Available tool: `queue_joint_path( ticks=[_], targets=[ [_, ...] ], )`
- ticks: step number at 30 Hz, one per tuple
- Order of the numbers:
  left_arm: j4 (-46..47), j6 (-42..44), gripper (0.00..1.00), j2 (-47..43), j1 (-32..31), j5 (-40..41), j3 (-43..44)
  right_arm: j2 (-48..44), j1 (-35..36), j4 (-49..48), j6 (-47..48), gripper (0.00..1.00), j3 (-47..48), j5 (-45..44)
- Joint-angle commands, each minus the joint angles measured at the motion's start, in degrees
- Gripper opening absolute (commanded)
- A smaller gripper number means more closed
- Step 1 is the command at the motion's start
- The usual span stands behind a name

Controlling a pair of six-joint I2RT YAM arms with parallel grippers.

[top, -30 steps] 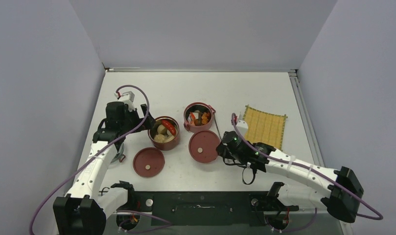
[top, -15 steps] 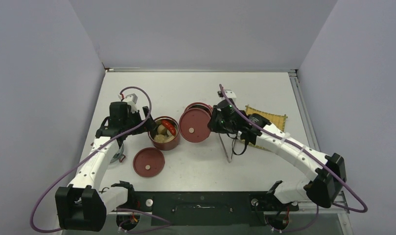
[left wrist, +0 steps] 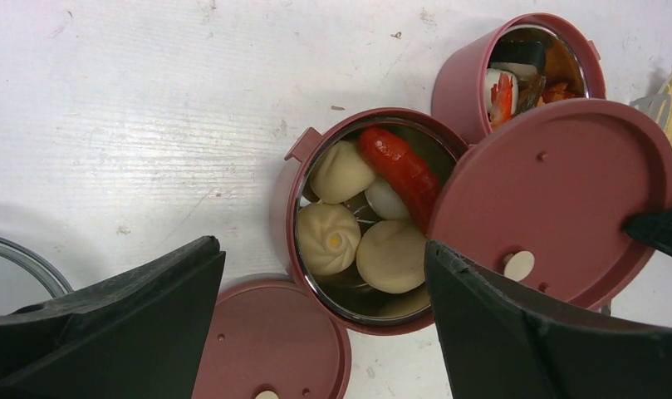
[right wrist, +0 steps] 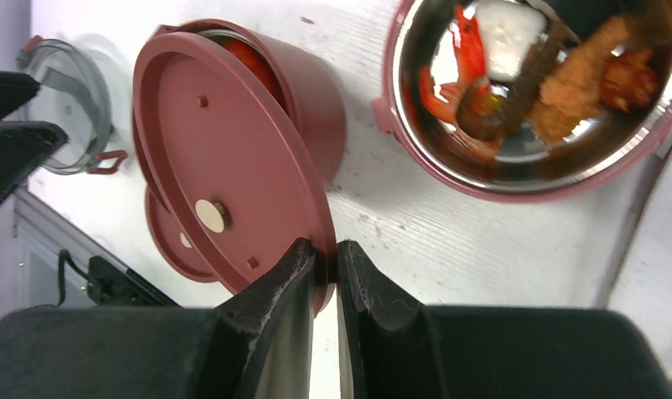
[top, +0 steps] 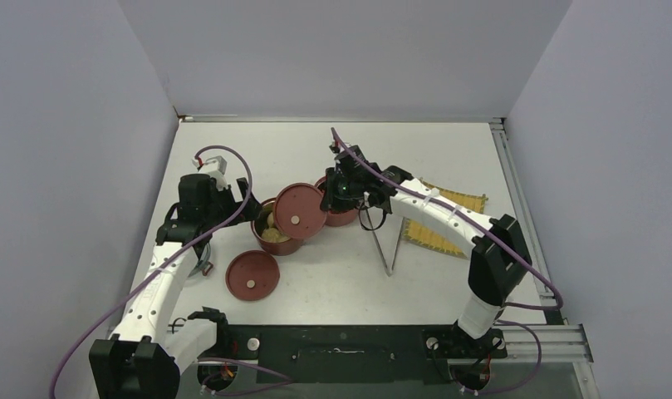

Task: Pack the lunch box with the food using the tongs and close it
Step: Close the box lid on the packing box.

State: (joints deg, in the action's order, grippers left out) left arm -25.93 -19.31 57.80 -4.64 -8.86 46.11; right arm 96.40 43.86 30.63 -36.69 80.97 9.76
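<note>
My right fingers [right wrist: 282,283] pinch the lid [right wrist: 232,183] by its rim, tilted over the right edge of the dumpling bowl [left wrist: 284,216] (left fingers [left wrist: 125,316] wide, nothing held)

From above, you lose half of the round dark-red bowl of pale dumplings [top: 281,247] under the flat round dark-red lid [top: 296,211], and the right gripper [top: 324,203] hides most of the second dark-red bowl [top: 345,218]. In your left wrist view, the other dark-red lid [left wrist: 274,341] runs off the bottom edge.

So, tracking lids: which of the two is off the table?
The lid pinched at its rim by the right gripper, partly over the bun bowl; the other lid lies flat on the table.
</note>
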Motion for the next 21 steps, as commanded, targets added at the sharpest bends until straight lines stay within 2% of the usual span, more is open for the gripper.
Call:
queue_joint_path(
  ticks=[1, 11, 21],
  targets=[
    [2.7, 0.1, 0.9, -1.2, 0.3, -1.2, 1.5, 3.5, -0.4, 0.1, -0.5, 0.05, 7.3, 3.8],
    [2.7, 0.2, 0.9, -1.7, 0.0, -2.0, 1.5, 12.3, -0.3, 3.1, -0.8, 0.05, 14.9, 6.5],
    [2.5, 0.1, 0.91, -1.1, -0.4, -2.1, 1.6, 15.7, 0.7, 1.3, -2.8, 0.07, 15.8, 8.8]
  ],
)
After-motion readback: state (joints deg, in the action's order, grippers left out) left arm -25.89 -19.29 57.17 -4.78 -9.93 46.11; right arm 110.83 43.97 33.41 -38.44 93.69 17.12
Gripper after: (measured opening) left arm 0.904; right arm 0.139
